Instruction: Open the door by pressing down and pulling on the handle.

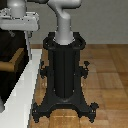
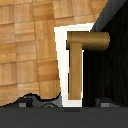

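The door (image 1: 7, 80) is a very dark panel at the exterior view's left, and it fills one side of the wrist view as the door (image 2: 107, 65). Its brass-brown handle (image 1: 12, 63) sticks out of the panel. In the wrist view the handle (image 2: 75, 67) shows as a short stub with a bar bent off it. My gripper (image 1: 20, 40) hangs above the handle, apart from it. Its fingers (image 1: 28, 42) point down and stand open with nothing between them. The fingertips (image 2: 30, 102) and dark body of the gripper (image 2: 67, 103) show in the wrist view.
A white frame (image 1: 27, 85) runs along the door's edge, also seen as the white frame (image 2: 60, 60). The black robot pedestal (image 1: 64, 65) stands at the centre on the wooden floor (image 1: 107, 75), close beside the frame.
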{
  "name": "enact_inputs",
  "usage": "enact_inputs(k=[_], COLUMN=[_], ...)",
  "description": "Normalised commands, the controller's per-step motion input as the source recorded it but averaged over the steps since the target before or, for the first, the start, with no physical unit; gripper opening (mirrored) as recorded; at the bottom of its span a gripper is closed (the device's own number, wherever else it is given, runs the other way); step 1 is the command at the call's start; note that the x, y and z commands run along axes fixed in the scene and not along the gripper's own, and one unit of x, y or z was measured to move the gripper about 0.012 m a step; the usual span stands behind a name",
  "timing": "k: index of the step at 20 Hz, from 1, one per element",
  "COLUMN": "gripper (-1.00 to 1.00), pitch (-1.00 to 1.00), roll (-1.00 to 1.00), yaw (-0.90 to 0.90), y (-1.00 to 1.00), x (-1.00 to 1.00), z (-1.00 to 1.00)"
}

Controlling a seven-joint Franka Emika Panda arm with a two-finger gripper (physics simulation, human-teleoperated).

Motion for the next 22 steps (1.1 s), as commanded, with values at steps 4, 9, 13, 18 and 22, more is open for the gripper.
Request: enact_inputs(k=[4, 9, 13, 18, 22], gripper=[1.00, 1.00, 1.00, 1.00, 1.00], pitch=[0.00, 0.00, 0.00, 0.00, 0.00], roll=[0.00, 0.00, 0.00, 0.00, 0.00], yaw=[-0.04, -0.03, 0.00, 0.00, 0.00], y=[0.00, -0.40, 0.00, 0.00, 0.00], x=[0.00, 0.00, 0.25, 0.20, 0.00], z=[0.00, 0.00, 0.00, 0.00, 0.00])
